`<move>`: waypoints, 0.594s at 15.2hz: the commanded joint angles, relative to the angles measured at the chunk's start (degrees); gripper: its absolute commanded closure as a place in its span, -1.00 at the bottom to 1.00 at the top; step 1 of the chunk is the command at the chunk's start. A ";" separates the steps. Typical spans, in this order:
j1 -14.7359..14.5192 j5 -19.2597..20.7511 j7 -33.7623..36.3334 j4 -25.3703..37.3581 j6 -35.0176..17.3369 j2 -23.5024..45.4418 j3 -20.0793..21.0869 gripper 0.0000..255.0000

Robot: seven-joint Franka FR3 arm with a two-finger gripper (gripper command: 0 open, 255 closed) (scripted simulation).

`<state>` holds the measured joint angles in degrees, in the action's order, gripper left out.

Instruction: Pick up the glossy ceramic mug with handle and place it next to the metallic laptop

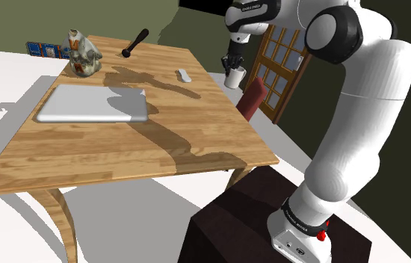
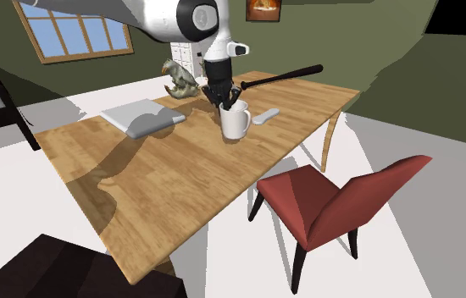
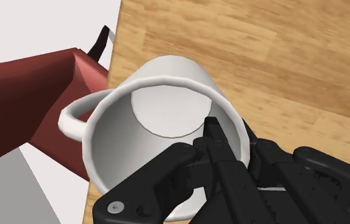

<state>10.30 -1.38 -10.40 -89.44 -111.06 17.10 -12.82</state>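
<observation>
Mug (image 3: 167,111), white and glossy, hangs just above the table (image 1: 122,161) at the long edge that faces the red chair (image 2: 333,199), with its handle turned outward over that edge. The gripper (image 3: 228,137) is clamped on the mug's rim wall, one finger inside the cup and the other outside. Treat this hold as marginal: you pinch a single smooth wall off the mug's centre, so the cup can pivot or slide between the fingers during a fast swing. A slip at this position likely sends the mug past the edge onto the chair or the floor. Move inward over the table first. The closed grey laptop (image 1: 96,104) lies well apart, toward the opposite long edge. Stop short of it, because a low or overlong carry can strike its lid. Keep the mug's base clear of the small white item (image 1: 184,75) near the route. Level the mug before release, or it may tip.
</observation>
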 commanded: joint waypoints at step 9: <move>-2.60 1.45 3.70 -0.20 3.83 -4.01 0.95 1.00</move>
<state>8.57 -0.41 -7.96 -88.17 -107.08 14.41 -12.21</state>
